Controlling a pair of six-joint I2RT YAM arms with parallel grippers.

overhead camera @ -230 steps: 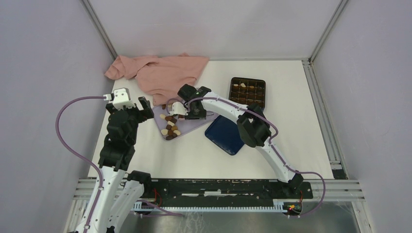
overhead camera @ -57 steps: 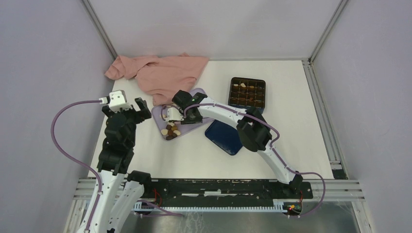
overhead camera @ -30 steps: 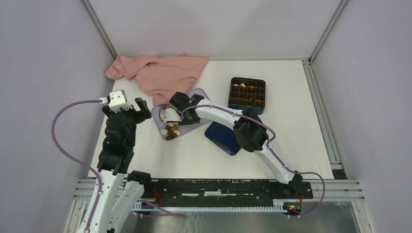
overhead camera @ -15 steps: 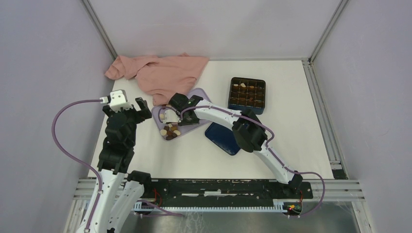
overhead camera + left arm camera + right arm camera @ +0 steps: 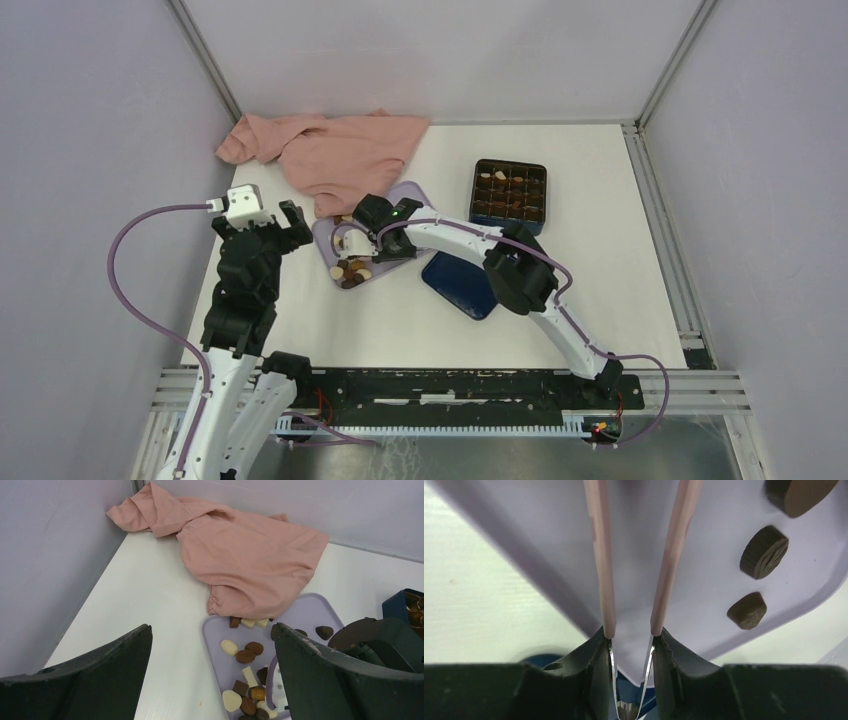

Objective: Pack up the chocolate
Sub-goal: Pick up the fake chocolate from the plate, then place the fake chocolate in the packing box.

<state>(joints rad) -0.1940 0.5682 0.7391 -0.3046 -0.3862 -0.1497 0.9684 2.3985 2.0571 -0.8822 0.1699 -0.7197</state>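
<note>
Most of the chocolate (image 5: 245, 656) is sitting loose on the lilac tray (image 5: 310, 611), bunched toward its near-left corner. They're little smooth pieces, some oval, some squarish, in dark brown, milk brown and cream-white. The right wrist view gives us three dark ones up close, and the round one has fine ridges running across its top. A few more pieces sit in the cells of the dark blue box (image 5: 510, 190). It stands on the white table (image 5: 620, 300) well to the right of the tray, and its square insert is a grid of small compartments. The flat blue lid (image 5: 458, 278), glossy with rounded corners, lies just beside the tray on its near-right side.

The right gripper (image 5: 631, 639) is clenched on a pair of tweezers (image 5: 596, 555). These are two thin, matte, pinkish blades reaching out over the tray, joined by a shiny metal spring bend tucked down between the dark fingers. The tips run out of the shot, so we can't tell if they're pinching anything.

The left gripper (image 5: 212, 629) sits left of the tray, above the table. Its chunky dark jaws are spread wide with nothing between them.

Behind the tray there's a soft, crumpled pink cloth (image 5: 240, 555). Its gathered hem lies over the tray's far edge, right up against a couple of pieces.
</note>
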